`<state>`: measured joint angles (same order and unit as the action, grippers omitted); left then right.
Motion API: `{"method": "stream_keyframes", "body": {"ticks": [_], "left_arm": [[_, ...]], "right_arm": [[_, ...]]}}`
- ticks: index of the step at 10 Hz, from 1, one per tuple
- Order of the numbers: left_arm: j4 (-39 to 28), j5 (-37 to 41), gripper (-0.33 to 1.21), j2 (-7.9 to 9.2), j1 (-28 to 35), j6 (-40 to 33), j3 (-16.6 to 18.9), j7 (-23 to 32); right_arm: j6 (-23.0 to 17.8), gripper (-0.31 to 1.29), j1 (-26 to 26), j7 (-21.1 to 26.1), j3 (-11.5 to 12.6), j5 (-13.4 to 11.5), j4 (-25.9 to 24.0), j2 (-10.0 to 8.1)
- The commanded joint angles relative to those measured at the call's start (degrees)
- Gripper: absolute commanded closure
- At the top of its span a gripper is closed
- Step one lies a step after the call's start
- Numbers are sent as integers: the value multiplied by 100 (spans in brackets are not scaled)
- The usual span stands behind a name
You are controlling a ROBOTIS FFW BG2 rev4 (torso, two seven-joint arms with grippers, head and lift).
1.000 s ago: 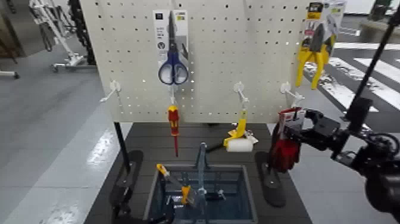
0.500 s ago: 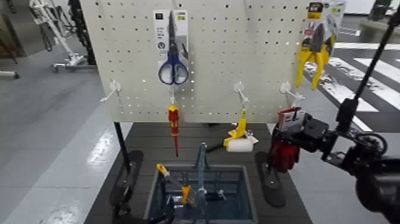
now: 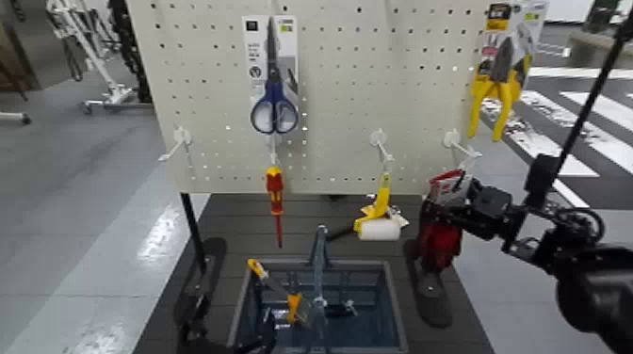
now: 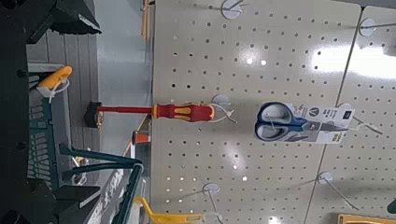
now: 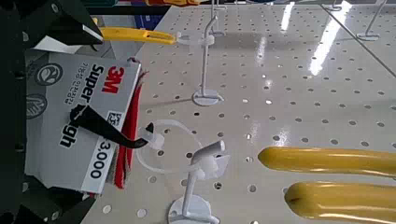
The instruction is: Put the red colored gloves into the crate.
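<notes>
1. Currently, the crate (image 3: 394,311) has its handle (image 3: 320,273) upright across the opening; a yellow-handled tool (image 3: 273,285) lies inside.
2. A peg (image 5: 188,201) stands beside the gloves' clear loop; pliers (image 3: 496,89), scissors (image 3: 273,104), a screwdriver (image 3: 275,193) and a roller (image 3: 380,229) hang nearby.
3. Right gripper (image 3: 460,205): at the red gloves (image 3: 440,247), jaws wide on either side of their card (image 5: 79,117); firm grip, cannot tell.
4. Left gripper (image 4: 98,110): by the crate, jaws wide open, empty.
5. Card reads "3M", "Super".
</notes>
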<state>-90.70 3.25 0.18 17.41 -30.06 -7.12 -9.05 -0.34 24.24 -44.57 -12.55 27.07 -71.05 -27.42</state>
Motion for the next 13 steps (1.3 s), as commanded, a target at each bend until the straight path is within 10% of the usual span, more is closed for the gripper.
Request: {"method": "stream_keyframes", "body": {"ticks": [1,6,13], "left_arm": [[0,0,9,-615,8,9,-9,0],[0,0,9,-606,8,18,-26,0],[-9,9,9,-598,17,18,-18,-9]], "right_arm": [[96,82,1,27,24,0,-32,-9],[272,123,-7,115,95,-150,-155,-26],[333,122,-130,141,270,-150,-507,-44]]}}
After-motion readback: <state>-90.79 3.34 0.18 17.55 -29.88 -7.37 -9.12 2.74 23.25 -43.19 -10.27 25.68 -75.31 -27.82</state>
